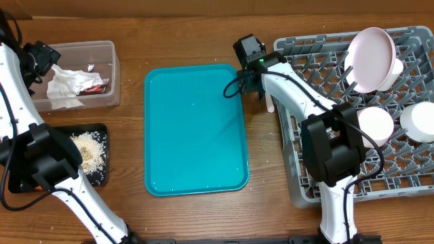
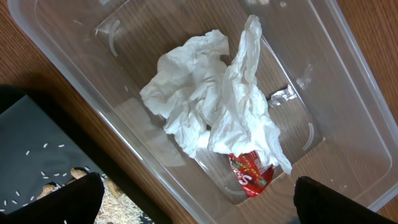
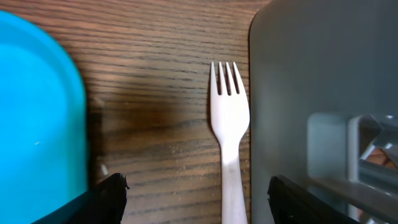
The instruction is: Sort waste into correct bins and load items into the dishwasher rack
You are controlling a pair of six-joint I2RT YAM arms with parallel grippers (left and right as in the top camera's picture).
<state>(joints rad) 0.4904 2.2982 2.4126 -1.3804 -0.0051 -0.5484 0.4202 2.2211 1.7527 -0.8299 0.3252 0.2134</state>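
Note:
A white plastic fork (image 3: pixel 229 124) lies on the wooden table, tines pointing away, tight against the grey dishwasher rack's wall (image 3: pixel 292 93). My right gripper (image 3: pixel 199 202) hangs open over its handle, touching nothing. From overhead, the right gripper (image 1: pixel 258 87) is at the rack's (image 1: pixel 298 183) left edge, with the fork (image 1: pixel 269 103) below it. The rack holds a pink plate (image 1: pixel 371 59) and three bowls (image 1: pixel 375 124) (image 1: pixel 420 120). My left gripper (image 2: pixel 199 202) is open and empty above the clear tub (image 2: pixel 348 74), which contains crumpled napkins (image 2: pixel 205 106) and a red-and-white wrapper (image 2: pixel 252 173).
A teal serving tray (image 1: pixel 195 129) lies between the two arms. The black tray (image 1: pixel 102 176) with beige food scraps (image 1: pixel 88 148) sits at front left, just below the clear tub (image 1: pixel 108 51). The left gripper (image 1: pixel 42 57) hovers at the tub's left end.

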